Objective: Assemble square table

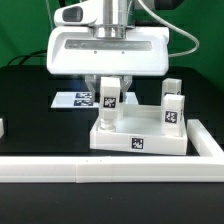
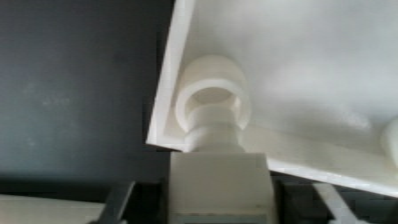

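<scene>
Exterior view: square table top (image 1: 140, 138) lies upside down near the front, just behind the border rail (image 1: 100, 168); two legs stand in its corners on the exterior view's right. The gripper (image 1: 109, 97) pinches a third leg (image 1: 109, 100) over the near-left corner; open black table (image 1: 30, 110) lies to the left, the marker board (image 1: 75, 99) behind. Wrist view: jaws closed on the leg (image 2: 217, 165), its tip at the corner socket (image 2: 217, 95), close to the top's edge. Judged: two legs seated, this one going in.

White square tabletop (image 1: 140, 136) lies flat, two tagged legs (image 1: 173, 106) upright in it, another leg (image 1: 109, 100) at its corner socket (image 2: 214, 98).
</scene>
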Controlling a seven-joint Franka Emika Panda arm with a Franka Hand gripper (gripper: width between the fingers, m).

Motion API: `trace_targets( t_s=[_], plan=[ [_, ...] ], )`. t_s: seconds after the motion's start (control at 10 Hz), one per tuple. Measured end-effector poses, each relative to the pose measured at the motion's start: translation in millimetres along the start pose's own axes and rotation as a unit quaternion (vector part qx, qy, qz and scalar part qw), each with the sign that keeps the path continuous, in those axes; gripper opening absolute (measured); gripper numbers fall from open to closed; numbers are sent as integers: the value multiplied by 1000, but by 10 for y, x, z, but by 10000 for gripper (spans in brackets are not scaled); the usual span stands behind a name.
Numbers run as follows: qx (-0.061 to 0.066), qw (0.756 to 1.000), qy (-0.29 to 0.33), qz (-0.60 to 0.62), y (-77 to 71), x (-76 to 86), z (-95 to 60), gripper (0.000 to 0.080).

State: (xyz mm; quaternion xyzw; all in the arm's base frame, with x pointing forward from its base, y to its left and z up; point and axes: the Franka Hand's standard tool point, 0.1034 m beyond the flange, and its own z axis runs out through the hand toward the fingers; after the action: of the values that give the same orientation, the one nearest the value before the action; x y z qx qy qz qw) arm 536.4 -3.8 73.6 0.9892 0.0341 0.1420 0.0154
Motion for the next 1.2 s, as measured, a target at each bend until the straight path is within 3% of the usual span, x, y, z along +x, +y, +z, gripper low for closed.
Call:
trace_targets(
  t_s=[0.7,1.2],
  plan=[
    [-7,1000,-4,-2,28,-84,115,288],
    [-31,999,35,-8,85,-58,143,288]
  ],
)
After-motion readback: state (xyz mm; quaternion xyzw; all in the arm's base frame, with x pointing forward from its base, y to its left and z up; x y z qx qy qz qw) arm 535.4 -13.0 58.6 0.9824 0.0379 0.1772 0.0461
